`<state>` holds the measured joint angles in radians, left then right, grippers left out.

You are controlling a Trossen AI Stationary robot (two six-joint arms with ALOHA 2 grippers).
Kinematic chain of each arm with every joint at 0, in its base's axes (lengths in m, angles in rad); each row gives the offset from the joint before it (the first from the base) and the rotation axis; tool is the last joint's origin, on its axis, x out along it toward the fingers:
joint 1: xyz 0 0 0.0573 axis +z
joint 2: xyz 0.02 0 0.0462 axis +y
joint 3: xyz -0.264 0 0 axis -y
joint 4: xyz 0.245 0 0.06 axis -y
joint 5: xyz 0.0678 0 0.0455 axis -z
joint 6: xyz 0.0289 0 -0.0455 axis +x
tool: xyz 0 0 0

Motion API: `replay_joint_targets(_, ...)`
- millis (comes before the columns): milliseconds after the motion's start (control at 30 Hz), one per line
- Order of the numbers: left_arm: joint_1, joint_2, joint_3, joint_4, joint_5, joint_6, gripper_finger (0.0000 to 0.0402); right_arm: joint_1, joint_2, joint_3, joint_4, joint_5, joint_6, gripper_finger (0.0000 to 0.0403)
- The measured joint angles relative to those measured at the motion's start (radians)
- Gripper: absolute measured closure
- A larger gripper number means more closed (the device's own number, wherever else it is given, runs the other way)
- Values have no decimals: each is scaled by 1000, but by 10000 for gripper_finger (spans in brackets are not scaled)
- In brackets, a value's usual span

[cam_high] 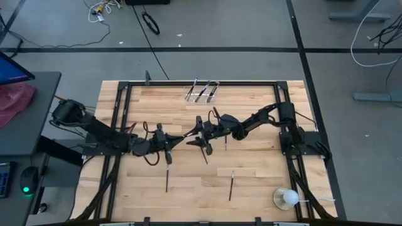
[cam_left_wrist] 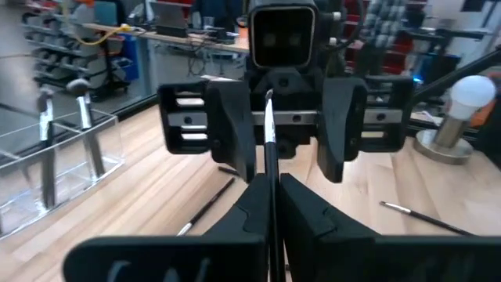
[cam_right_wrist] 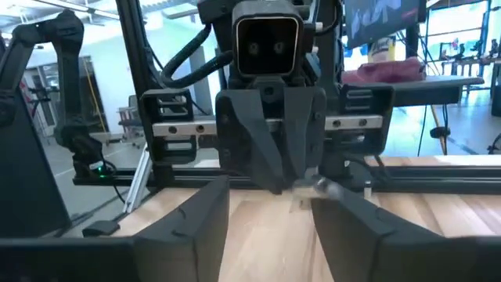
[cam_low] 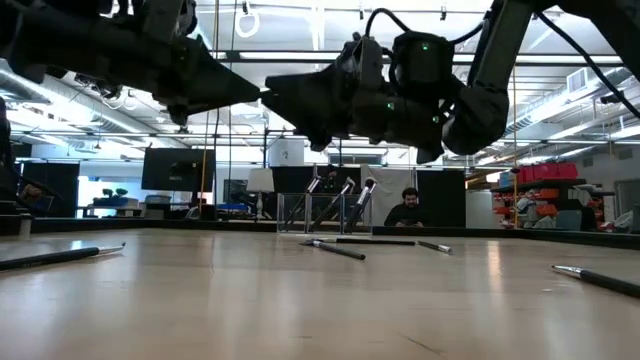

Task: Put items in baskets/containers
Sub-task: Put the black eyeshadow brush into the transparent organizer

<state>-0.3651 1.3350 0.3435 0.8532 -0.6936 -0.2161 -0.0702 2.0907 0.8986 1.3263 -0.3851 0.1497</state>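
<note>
Pinching a brush (cam_left_wrist: 268, 133), left gripper (cam_left_wrist: 270, 184) hides its lower handle

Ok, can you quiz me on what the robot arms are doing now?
1. True or false: the right gripper is shut.
2. What holds the brush in the air? A: left gripper. B: right gripper. C: nothing.
3. Fill in: the white ball sits on the ___ arm's side of the table.
Key: 1 false; 2 A; 3 right.
</note>
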Motion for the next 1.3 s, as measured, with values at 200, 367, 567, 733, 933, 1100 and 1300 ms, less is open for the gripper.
replay_joint_targets(200, 12, 0, 0, 3, 22, 4, 383, -1, -21, 0, 1, 0, 7, 255)
replay_joint_targets(367, 11, 0, 0, 8, 24, 6, 383, -1, -21, 0, -16, 3, 15, 317)
replay_joint_targets(567, 11, 0, 1, 8, 18, 18, 370, -5, -40, -3, -84, 7, -1, 392)
replay_joint_targets(733, 20, 0, 2, -34, 12, 19, 310, -40, -201, -5, -354, 8, -37, 389)
replay_joint_targets(933, 60, 0, 2, -99, 2, -11, 226, -92, -419, -4, -791, 128, -139, 397)
replay_joint_targets(1100, 75, 0, 2, -179, 14, -64, 187, -179, -533, 5, -1012, 248, -132, 403)
replay_joint_targets(1300, 76, 0, 1, -231, 13, -116, 179, -313, -572, 87, -1230, 323, -127, 403)
